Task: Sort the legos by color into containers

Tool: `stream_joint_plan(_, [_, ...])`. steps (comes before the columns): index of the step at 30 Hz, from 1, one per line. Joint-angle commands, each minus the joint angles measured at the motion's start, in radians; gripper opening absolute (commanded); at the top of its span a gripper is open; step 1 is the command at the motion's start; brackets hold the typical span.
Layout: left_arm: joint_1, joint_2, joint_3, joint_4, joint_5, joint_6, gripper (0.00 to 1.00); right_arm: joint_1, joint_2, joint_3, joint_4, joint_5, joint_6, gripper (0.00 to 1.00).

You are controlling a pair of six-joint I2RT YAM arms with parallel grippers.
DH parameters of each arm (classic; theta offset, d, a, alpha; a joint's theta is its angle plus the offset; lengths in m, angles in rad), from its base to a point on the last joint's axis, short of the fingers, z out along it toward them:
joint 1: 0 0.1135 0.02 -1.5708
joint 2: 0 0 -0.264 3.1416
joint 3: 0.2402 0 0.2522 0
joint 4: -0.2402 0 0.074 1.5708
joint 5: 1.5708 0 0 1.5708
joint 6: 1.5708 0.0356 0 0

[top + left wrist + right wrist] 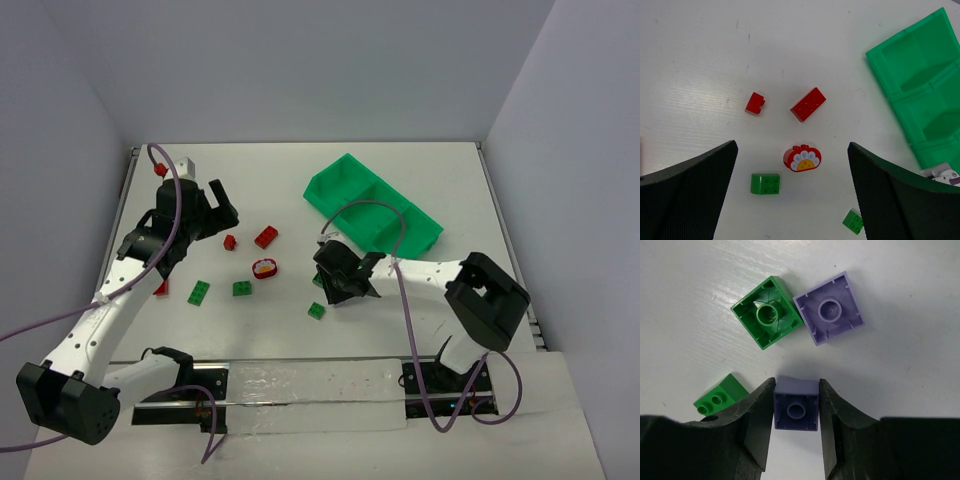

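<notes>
Purple brick (pixel 795 411) is pinched in the right jaws, so it can go in the tray (pixel 345 182). Left jaws hang wide, empty.

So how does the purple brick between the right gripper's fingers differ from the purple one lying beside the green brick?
The gripped purple brick is clamped in the right gripper; the loose purple brick lies free on the table, hollow side up. The gripped one looks narrower and darker than the loose one. Both are purple with a round centre.
</notes>
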Motion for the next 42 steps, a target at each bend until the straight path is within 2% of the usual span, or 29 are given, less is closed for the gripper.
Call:
stream_joint_plan(1, [-0.007,0.012,0.040,0.010,-0.009,0.010,0.99,0.008,-0.085,-0.009,-0.007,0.046,0.014,0.37])
stream_joint_plan(7, [-0.007,0.009,0.022,0.017,-0.003,0.001,0.99,-0.025,-0.226,0.044,-0.094,0.086,0.004,0.35])
stream_joint_plan(13, [-0.009,-0.004,0.024,0.015,-0.011,-0.003,0.99,-0.212,-0.390,0.044,-0.105,0.107,-0.039,0.37])
stream_joint_plan(15, [-0.010,-0.001,0.032,0.018,0.003,0.003,0.99,-0.314,-0.394,0.042,-0.107,0.106,-0.051,0.37])
stream_joint_plan(16, [-0.011,0.004,0.032,0.014,0.002,0.003,0.99,-0.319,-0.394,0.042,-0.109,0.106,-0.057,0.37])
stream_joint_plan(17, [-0.011,0.009,0.045,0.004,-0.008,0.003,0.99,-0.397,-0.381,0.046,-0.115,0.104,-0.058,0.39])
stream_joint_plan(20, [-0.012,0.011,0.036,0.006,-0.022,0.006,0.99,-0.474,-0.339,0.057,-0.102,0.102,-0.065,0.40])
stream_joint_plan(25, [-0.014,0.013,0.023,0.006,-0.022,0.003,0.99,-0.512,-0.253,0.071,-0.081,0.167,-0.057,0.43])
stream_joint_plan(26, [-0.014,0.013,0.020,0.004,-0.023,0.003,0.99,-0.524,-0.239,0.068,-0.071,0.190,-0.045,0.51])
stream_joint_plan(29, [-0.014,0.009,0.019,0.004,-0.026,0.004,0.99,-0.533,-0.233,0.066,-0.050,0.218,-0.040,0.85])
stream_joint_plan(30, [-0.014,0.008,0.020,0.005,-0.028,0.005,0.99,-0.534,-0.236,0.070,-0.045,0.223,-0.043,0.91])
stream_joint_plan(33, [-0.014,0.010,0.021,0.004,-0.032,0.006,0.99,-0.529,-0.256,0.082,-0.044,0.222,-0.055,0.95])
stream_joint_plan(38, [-0.014,0.017,0.016,0.011,-0.031,0.003,0.99,-0.454,-0.365,0.078,-0.040,0.195,-0.116,0.90])
stream_joint_plan(39, [-0.014,0.019,0.015,0.013,-0.031,0.002,0.99,-0.427,-0.369,0.077,-0.040,0.192,-0.125,0.90])
stream_joint_plan(42, [-0.015,0.027,0.016,0.018,-0.032,-0.003,0.99,-0.239,-0.371,0.075,-0.042,0.169,-0.189,0.85])
